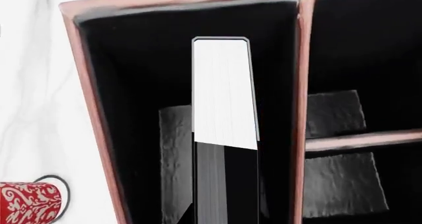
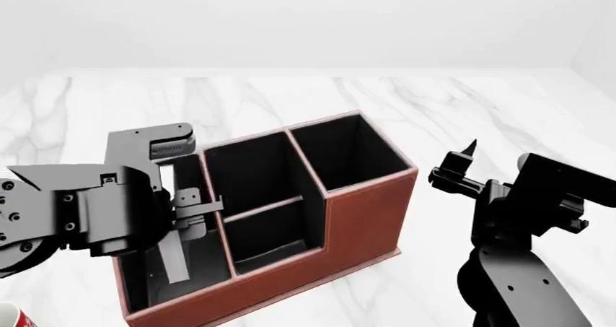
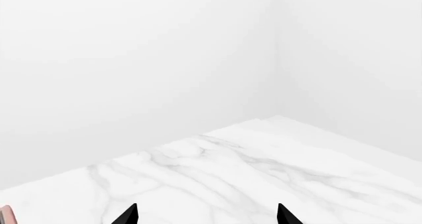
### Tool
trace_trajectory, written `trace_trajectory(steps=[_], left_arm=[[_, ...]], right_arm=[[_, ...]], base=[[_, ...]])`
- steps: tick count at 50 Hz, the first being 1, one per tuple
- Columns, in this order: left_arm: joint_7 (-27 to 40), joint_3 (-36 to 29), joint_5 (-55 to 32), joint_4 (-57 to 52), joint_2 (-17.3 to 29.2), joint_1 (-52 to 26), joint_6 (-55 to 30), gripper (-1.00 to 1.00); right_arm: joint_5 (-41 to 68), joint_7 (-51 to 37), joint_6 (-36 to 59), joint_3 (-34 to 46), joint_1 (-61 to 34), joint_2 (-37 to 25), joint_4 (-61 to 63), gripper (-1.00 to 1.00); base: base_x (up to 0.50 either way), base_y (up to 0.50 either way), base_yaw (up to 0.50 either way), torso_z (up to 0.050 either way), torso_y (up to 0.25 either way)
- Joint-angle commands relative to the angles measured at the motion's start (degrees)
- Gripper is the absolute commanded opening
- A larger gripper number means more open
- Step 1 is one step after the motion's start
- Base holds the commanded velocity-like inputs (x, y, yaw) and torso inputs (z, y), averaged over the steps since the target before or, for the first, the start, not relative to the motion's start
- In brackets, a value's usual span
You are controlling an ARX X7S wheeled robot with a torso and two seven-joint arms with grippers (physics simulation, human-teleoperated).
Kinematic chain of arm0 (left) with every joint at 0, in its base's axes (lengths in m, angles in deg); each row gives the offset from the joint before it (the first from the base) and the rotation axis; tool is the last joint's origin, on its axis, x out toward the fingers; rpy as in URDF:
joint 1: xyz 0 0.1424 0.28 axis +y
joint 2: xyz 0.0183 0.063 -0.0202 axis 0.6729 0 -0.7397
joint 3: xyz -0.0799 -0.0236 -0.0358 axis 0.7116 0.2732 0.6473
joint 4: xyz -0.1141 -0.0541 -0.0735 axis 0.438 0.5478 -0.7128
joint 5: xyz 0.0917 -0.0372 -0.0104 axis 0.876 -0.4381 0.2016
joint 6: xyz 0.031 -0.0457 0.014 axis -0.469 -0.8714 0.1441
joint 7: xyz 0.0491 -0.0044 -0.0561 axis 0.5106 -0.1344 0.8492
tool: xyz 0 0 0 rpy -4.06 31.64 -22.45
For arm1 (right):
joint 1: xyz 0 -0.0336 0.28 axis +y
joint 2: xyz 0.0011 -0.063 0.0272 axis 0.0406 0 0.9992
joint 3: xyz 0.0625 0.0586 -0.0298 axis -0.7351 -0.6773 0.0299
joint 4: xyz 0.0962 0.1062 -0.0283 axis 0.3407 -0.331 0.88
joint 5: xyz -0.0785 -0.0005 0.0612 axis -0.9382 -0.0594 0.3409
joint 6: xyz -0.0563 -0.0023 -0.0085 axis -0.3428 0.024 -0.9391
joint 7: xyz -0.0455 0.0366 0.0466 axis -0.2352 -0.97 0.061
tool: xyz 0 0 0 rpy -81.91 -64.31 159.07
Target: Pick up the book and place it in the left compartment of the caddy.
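**Left tool holds book inside long section of caddy**

Left tool (image 2: 183,222) is positioned over the near end of the caddy (image 2: 366,219), reaching down into the left compartment (image 1: 132,110); its fingers are closed against the book (image 1: 224,95), which stands on edge directly beneath the tool; white page edges face upward toward the wrist camera, with the black cover seen as a thin outline around them; the lower part of the book is in shadow within the section. Book sits between the outer wall and the partition wall of that long section; whether it touches the black-lined floor cannot be told. Two short sections sharing a divider (image 1: 362,140) lie just beside the tool, across the partition; the tall squarish section (image 2: 347,150) lies beyond them, further from the left tool. Red-and-white mug (image 1: 29,201) stands on the desk (image 1: 33,85) outside the caddy's outer wall, near the left tool but apart from it.

Right tool (image 2: 460,167) is raised above the desk, well apart from the caddy's tall end; its two dark fingertips (image 3: 128,215) stand apart with nothing between them; only marble desk surface and plain wall appear ahead of it.
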Motion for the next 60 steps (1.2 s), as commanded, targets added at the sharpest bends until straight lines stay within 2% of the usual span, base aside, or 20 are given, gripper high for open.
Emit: trace_trajectory(steps=[1,13,40,41,42,44,53,60], left_arm=[[-1.78,-1.22,7.16,-1.07,0.53,4.23,6.29,-1.0],[-3.1,-2.81,11.29,-0.71,-0.17,9.49,10.57,-1.0],[-5.08,-3.41,13.85,2.09,-1.55,11.39,11.3,-1.0],[-5.3,-3.58,13.28,2.27,-1.59,11.23,10.34,1.0],[-3.63,-4.47,11.44,2.91,-1.8,10.36,7.76,1.0],[-5.03,-3.46,12.75,2.2,-1.37,11.06,10.17,1.0],[-4.6,-3.32,12.93,1.96,-1.32,10.67,9.97,1.0],[-1.81,-2.72,12.28,-0.15,-0.42,7.82,8.61,1.0]], right_arm=[[0.18,-0.18,-0.06,0.17,0.1,-0.15,0.11,1.0],[0.43,-0.31,-0.24,0.13,0.03,-0.3,-0.04,1.0],[0.76,-0.54,-0.6,0.46,-0.15,-0.56,-0.44,1.0],[0.82,-0.54,-0.58,0.45,-0.16,-0.58,-0.43,1.0],[0.78,-0.54,-0.6,0.5,-0.17,-0.58,-0.5,1.0],[0.78,-0.57,-0.62,0.57,-0.2,-0.6,-0.52,1.0],[0.84,-0.66,-0.64,0.86,-0.18,-0.65,-0.52,1.0],[0.88,-0.8,-0.65,1.0,-0.04,-0.74,-0.35,1.0]], base=[[0.0,0.0,0.0,0.0,0.0],[0.0,0.0,0.0,0.001,0.001],[0.0,0.0,0.0,0.0,0.001],[0.0,0.0,0.0,0.0,0.0],[0.0,0.0,0.0,0.0,0.0],[0.0,0.0,0.0,0.0,0.0],[0.0,0.0,0.0,0.0,0.0],[0.0,0.0,0.0,0.0,0.0]])
